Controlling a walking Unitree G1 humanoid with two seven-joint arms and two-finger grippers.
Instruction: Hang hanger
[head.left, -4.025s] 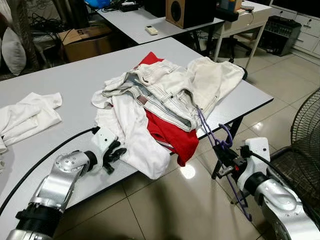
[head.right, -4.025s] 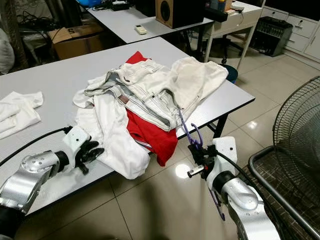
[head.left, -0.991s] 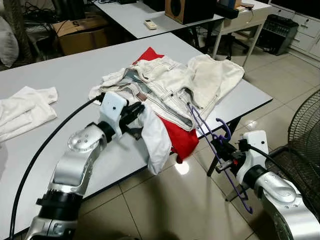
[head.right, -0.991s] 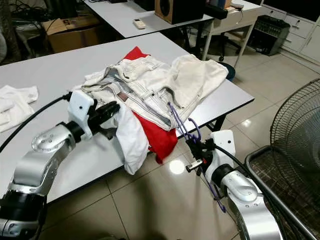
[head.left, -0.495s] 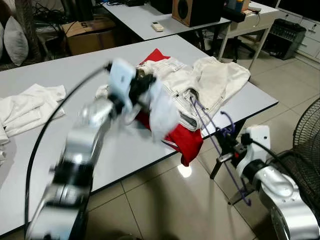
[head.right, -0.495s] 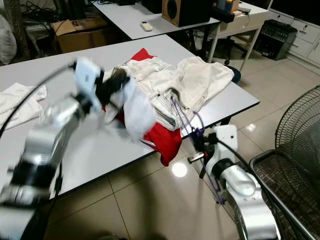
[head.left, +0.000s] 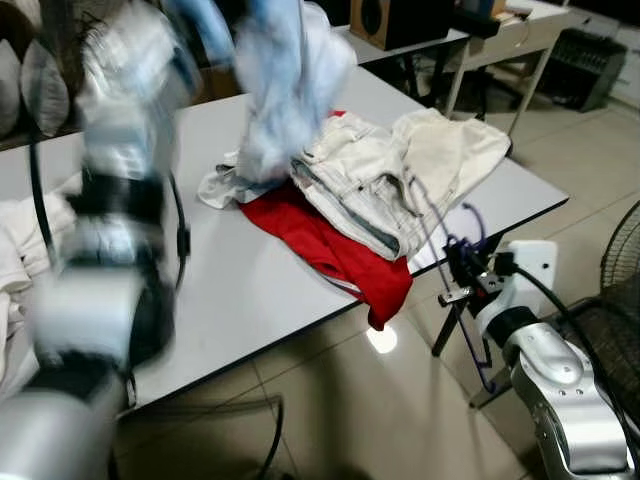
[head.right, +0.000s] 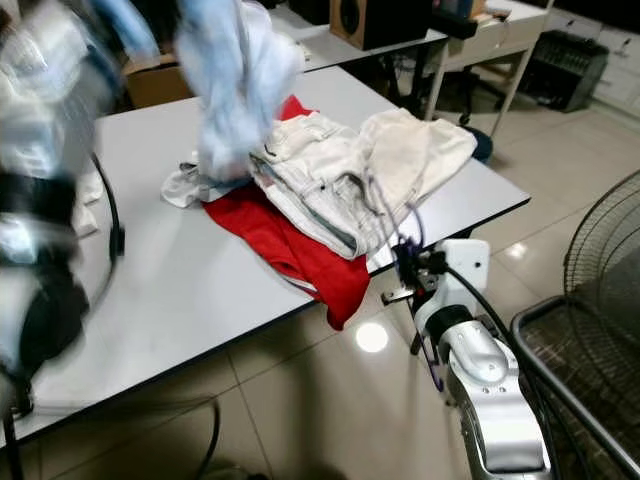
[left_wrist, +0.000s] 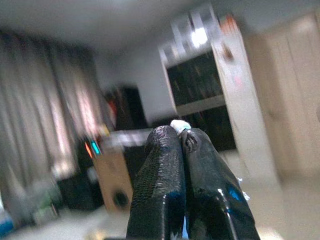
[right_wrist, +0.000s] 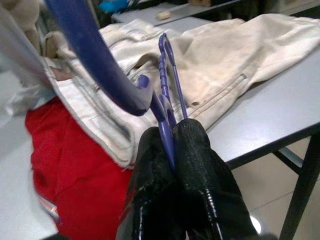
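Hanger (right_wrist: 167, 107) position: the purple plastic hanger is pinched between the two black fingers (right_wrist: 207, 165) of the right gripper (head.left: 462, 268), at the lower right of the head views, just off the near right edge of the table (head.left: 240, 290). In the right wrist view the fingers are pressed together on a thin bar of the hanger, with the hook curving above them. In the left eye view one end of the hanger reaches up past the gripper toward the trousers and the other hangs below the gripper toward the tiled floor (head.left: 340, 410).

Left gripper (left_wrist: 182, 137): the left arm (head.left: 115, 200) is raised high at the upper left of the head views and is heavily blurred. The gripper's fingers are closed on a white garment (head.left: 285, 90), with a small tuft of white cloth visible at the fingertips in the left wrist view. The garment hangs down from the top of the frame, its lower end near the pile on the table; contact with the pile cannot be determined because of blur.

Table contents: a pile of cream-white trousers (head.left: 400, 170) lies at centre right, resting on a red garment (head.left: 335, 250) that drapes over the near table edge. More white cloth (head.left: 20, 250) lies at the far left edge of the frame.

Surroundings: a second table (head.right: 375, 45) with a wooden speaker box (head.right: 365, 20) stands behind. A wire fan guard (head.right: 600, 290) occupies the right edge.
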